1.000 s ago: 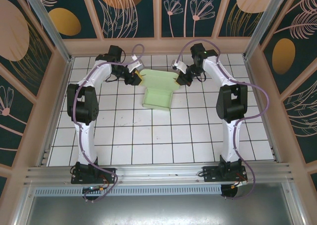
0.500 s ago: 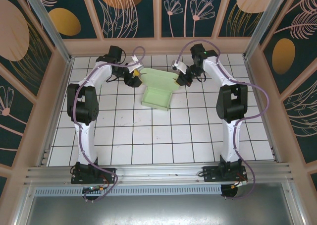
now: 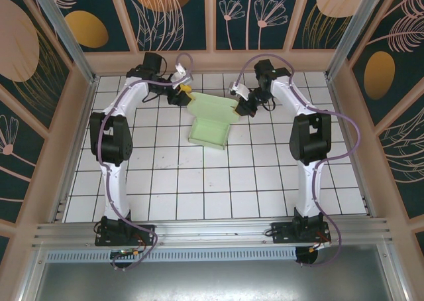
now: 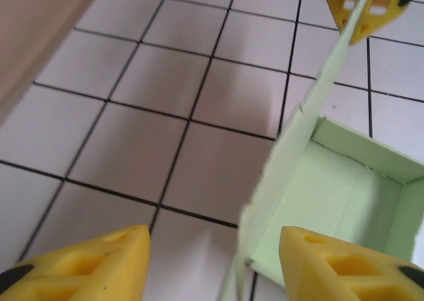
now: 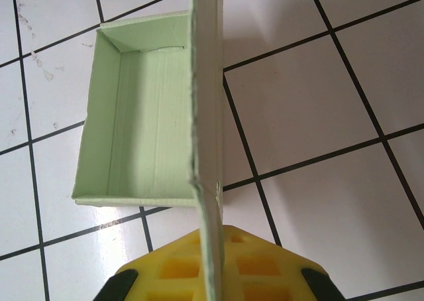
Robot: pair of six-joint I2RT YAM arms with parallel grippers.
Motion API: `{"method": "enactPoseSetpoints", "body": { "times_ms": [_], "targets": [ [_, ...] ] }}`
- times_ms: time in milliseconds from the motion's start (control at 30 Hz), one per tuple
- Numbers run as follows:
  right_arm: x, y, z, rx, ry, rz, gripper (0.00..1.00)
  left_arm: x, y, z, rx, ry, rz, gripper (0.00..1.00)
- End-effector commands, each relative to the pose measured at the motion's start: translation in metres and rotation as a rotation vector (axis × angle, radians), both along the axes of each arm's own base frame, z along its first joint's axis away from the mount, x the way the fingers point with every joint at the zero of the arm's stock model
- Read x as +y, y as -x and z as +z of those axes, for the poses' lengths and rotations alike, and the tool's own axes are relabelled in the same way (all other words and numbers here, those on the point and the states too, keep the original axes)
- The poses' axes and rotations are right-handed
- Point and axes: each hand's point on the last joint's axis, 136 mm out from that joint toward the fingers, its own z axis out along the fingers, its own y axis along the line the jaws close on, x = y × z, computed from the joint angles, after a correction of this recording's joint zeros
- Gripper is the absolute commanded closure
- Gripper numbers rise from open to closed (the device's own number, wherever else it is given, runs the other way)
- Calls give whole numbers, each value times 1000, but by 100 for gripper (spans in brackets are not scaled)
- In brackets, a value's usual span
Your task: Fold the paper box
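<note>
The paper box [image 3: 210, 131], made of pale green card, sits on the white tiled table [image 3: 199, 181] toward its far end, about midway between the two arms. It is partly folded. The lower part forms a shallow open tray with low walls, resting flat on the tiles. A wide flap [image 3: 212, 106] rises from the tray's far side and stands nearly upright, its ends reaching toward each arm. The right gripper [image 5: 211, 240] is clamped on the right end of this flap. From the right wrist, the card is seen edge-on, pinched between the yellow fingers [image 5: 265, 261], with the tray's hollow inside to the left of it. The left gripper [image 4: 213, 235] is at the flap's left end with its jaws spread apart. From the left wrist, the thin edge of the flap runs down between the two yellow fingertips, nearer the right one and touching neither, so this gripper grasps nothing.
</note>
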Motion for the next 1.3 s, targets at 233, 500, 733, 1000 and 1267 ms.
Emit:
{"method": "enactPoseSetpoints", "body": {
  "times_ms": [233, 500, 733, 1000, 1267],
  "targets": [
    [3, 9, 15, -5, -9, 23, 100, 4, 14, -32, 86, -40, -57, 63],
    [4, 8, 16, 0, -14, 19, 100, 1, 13, -35, 106, -23, -64, 76],
    [4, 7, 17, -3, -12, 13, 100, 1, 12, -38, 119, -28, -62, 94],
    [4, -3, 18, -23, -1, -34, 100, -5, 14, -27, 117, -13, -61, 100],
    [6, -40, 32, -114, -12, -303, 100, -9, -12, -11, 64, 48, 182, 100]
  ]
}}
